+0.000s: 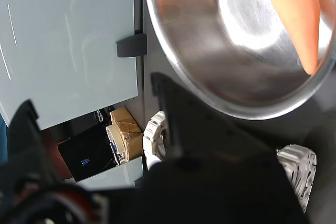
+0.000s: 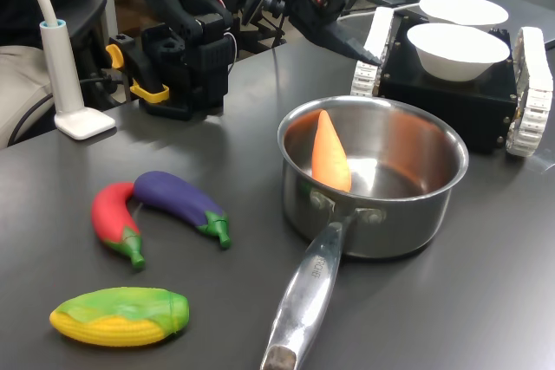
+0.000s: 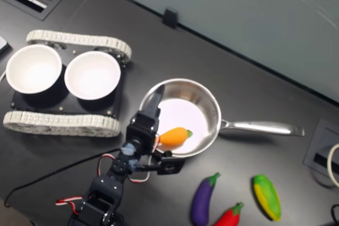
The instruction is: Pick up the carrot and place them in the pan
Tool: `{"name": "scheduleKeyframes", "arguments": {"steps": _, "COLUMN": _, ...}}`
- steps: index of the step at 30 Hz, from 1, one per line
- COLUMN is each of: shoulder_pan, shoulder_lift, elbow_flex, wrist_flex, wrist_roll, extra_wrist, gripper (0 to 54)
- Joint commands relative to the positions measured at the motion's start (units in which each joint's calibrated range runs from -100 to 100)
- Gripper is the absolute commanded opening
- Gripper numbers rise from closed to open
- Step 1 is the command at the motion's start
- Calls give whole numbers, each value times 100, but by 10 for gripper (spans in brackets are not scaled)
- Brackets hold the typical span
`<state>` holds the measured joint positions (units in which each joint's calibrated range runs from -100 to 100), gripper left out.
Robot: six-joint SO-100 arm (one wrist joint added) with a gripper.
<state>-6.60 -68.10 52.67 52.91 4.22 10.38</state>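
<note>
Pan shiny steel; carrot smooth orange plastic; table matt.

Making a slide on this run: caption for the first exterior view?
Carrot leaning inside the steel pan, pincer raised behind, toy vegetables left on the table.

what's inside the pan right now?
Only the carrot, leaning against the pan's inner wall away from the handle. The open gripper hides part of the rim in the second exterior view.

The first exterior view is taken from above the table, at an angle, near the pan. The second exterior view is taken from overhead. The pan is shared; close-up by wrist view.
</note>
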Motion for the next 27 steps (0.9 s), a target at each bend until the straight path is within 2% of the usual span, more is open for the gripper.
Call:
{"name": "scheduleKeyframes", "arguments": {"steps": 1, "shoulder_pan": 167, "shoulder_lift": -457, "elbow_flex": 44, "wrist_flex": -391, "wrist_roll": 39, "extra_wrist": 88, "gripper": 196}}
{"name": "scheduleKeyframes", "arguments": {"steps": 4, "shoulder_pan": 201, "shoulder_lift": -643, "elbow_flex": 135, "wrist_flex": -417, "wrist_roll": 20, "extra_wrist": 88, "gripper": 136}}
{"name": "scheduleKeyframes", "arguments": {"steps": 7, "shoulder_pan": 167, "shoulder_lift": -727, "elbow_flex": 181, "wrist_flex": -417, "wrist_roll": 0, "extra_wrist": 88, "gripper": 115}}
{"name": "scheduleKeyframes", "arguments": {"steps": 15, "shoulder_pan": 190, "shoulder_lift": -828, "elbow_flex": 208, "wrist_flex": -434, "wrist_roll": -20, "extra_wrist": 88, "gripper": 7}}
{"name": "scheduleKeyframes", "arguments": {"steps": 27, "shoulder_pan": 327, "shoulder_lift": -1461, "elbow_flex": 408, "wrist_flex": -383, "wrist_roll": -112, "extra_wrist": 88, "gripper": 0}}
